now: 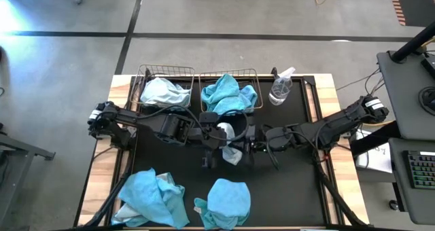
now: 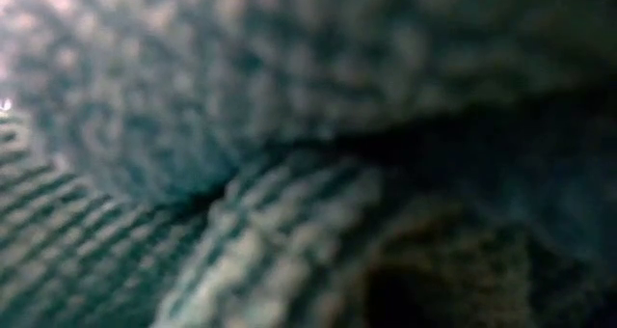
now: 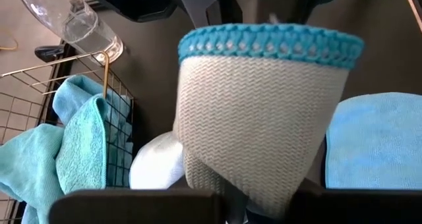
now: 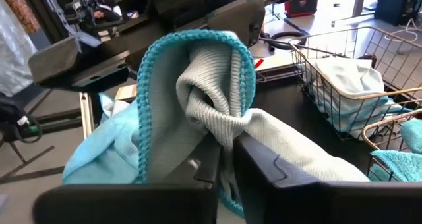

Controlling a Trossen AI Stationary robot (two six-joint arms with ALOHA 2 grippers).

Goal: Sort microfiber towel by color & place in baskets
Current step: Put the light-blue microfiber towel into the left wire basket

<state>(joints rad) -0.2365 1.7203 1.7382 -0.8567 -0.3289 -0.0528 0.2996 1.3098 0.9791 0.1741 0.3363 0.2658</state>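
Both arms' fingers clenched on whitish towel (image 1: 228, 141) mid-table, low view blocked by blurred cloth

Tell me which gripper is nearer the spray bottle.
Right. The right gripper sits just below the spray bottle at table centre; the left gripper is farther left, both at the pale towel.

towels (image 1: 229, 94): fuzzy cloth; baskets (image 1: 165, 72): thin brassy wire; spray bottle (image 1: 281, 87): clear glossy plastic; table (image 1: 327, 95): wood edge

- The table (image 1: 122, 88) has a black mat (image 1: 299, 176).
- Two wire baskets (image 1: 146, 73) and a spray bottle (image 1: 281, 88) stand along the far edge.
- Two turquoise towels (image 1: 228, 200) lie on the near edge.
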